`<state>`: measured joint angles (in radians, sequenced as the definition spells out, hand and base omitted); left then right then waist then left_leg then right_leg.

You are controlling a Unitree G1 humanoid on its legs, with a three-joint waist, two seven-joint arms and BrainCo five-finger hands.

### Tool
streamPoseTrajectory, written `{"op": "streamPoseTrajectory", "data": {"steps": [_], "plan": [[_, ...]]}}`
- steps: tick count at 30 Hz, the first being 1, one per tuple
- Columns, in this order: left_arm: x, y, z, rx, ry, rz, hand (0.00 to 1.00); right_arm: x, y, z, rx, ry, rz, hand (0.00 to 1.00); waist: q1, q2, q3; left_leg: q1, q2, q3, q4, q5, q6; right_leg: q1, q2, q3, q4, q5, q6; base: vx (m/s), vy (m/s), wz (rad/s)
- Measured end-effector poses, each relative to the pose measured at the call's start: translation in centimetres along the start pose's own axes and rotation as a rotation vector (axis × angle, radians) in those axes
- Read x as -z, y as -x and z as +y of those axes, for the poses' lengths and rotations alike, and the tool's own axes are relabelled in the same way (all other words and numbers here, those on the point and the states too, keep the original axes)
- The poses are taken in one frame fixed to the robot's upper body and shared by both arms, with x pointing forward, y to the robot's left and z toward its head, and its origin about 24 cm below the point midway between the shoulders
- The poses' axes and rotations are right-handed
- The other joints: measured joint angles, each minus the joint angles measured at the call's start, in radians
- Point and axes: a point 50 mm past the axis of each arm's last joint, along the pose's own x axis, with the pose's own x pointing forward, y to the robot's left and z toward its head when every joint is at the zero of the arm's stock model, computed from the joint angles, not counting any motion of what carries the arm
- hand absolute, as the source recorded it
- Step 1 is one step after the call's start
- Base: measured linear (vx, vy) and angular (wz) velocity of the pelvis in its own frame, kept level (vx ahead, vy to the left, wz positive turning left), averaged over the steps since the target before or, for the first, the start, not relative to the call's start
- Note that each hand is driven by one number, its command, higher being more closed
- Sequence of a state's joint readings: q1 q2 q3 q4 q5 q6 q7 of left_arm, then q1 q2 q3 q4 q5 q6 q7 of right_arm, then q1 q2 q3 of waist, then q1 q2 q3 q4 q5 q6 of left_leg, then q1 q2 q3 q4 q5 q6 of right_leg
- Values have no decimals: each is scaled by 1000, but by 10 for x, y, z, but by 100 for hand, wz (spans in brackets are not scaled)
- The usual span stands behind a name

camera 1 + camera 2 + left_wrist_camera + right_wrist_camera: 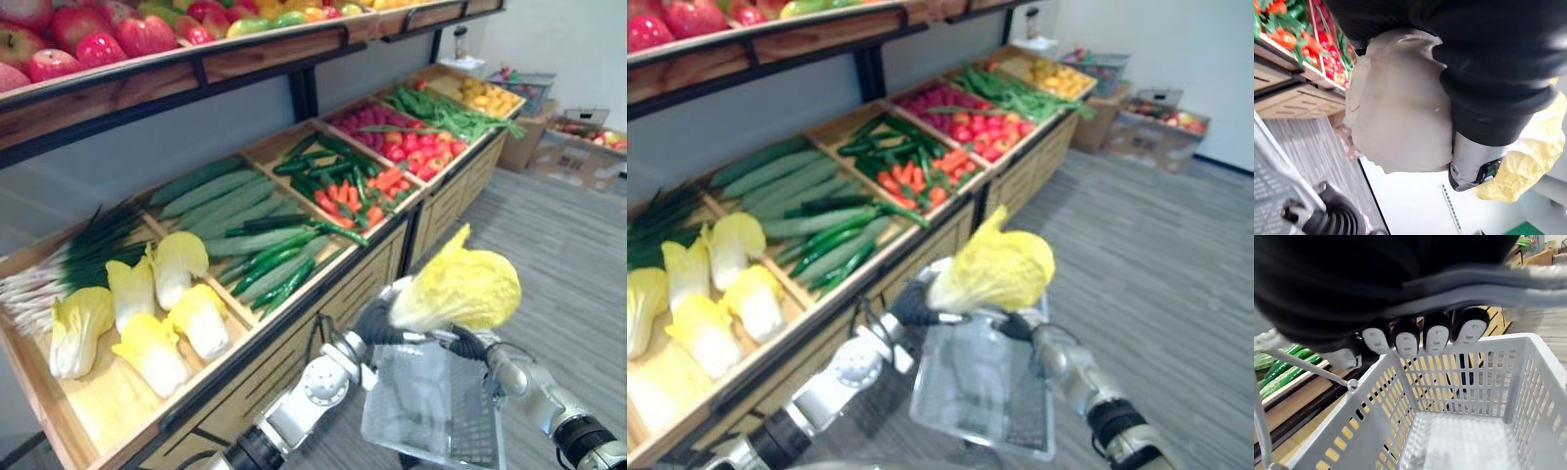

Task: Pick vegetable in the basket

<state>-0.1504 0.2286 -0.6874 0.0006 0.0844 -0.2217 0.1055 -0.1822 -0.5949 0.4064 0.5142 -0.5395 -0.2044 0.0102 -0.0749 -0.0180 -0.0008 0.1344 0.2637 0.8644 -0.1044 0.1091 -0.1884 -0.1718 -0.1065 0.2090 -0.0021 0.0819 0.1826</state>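
Observation:
A yellow-leaved napa cabbage (pixel 460 284) hangs just above the grey plastic basket (pixel 431 416), which is empty inside. My left hand (pixel 377 319) is shut on the cabbage's pale base (pixel 1400 107), and one finger (pixel 1474 164) shows against the leaves. My right hand (pixel 470 345) holds the basket from the right side. In the right wrist view its fingertips (pixel 1405 341) curl round the grey handle (pixel 1488 289), above the slotted basket walls (pixel 1459 377).
The wooden display stand (pixel 294 294) runs along my left, with more cabbages (pixel 147 313), spring onions (pixel 69 264), cucumbers (pixel 235 220), peppers (pixel 353 186) and tomatoes (pixel 421 147). Apples (pixel 98 39) fill the upper shelf. Cardboard boxes (pixel 578 147) stand on the floor at far right.

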Motion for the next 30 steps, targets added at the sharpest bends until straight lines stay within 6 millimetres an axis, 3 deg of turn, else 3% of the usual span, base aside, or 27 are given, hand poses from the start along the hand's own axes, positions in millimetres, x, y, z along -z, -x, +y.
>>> {"op": "streamPoseTrajectory", "data": {"steps": [4,8,10,14,23,30], "plan": [[-16,7,-10,62,24,-72,100,0,1,-14,34,-12,-14,100,6,-10,-16,14,1,32,0,0,0,-11,7,12,24,1,1,-6,2,-12],[-33,14,-17,154,51,-150,100,4,-1,-42,81,32,-8,100,19,-4,-20,28,12,61,0,4,-7,-27,22,13,57,1,1,41,14,-10],[-41,18,-15,185,65,-193,100,10,1,-63,123,71,7,100,26,3,-21,26,19,68,1,8,-14,-36,29,10,66,0,0,53,17,-6],[-44,24,-9,217,69,-199,100,13,3,-83,158,119,16,100,28,5,-22,27,32,78,7,12,-18,-36,37,2,67,6,-6,84,40,-2],[-30,40,-6,342,-30,-121,100,18,7,-104,231,98,33,100,50,26,-2,26,37,80,7,-1,-27,-35,33,-17,70,7,-11,30,37,2],[19,39,2,384,-257,61,100,-8,0,-109,237,121,-68,100,44,31,12,28,37,87,1,-1,-26,-34,30,-24,66,-10,-18,-3,9,0]]}}
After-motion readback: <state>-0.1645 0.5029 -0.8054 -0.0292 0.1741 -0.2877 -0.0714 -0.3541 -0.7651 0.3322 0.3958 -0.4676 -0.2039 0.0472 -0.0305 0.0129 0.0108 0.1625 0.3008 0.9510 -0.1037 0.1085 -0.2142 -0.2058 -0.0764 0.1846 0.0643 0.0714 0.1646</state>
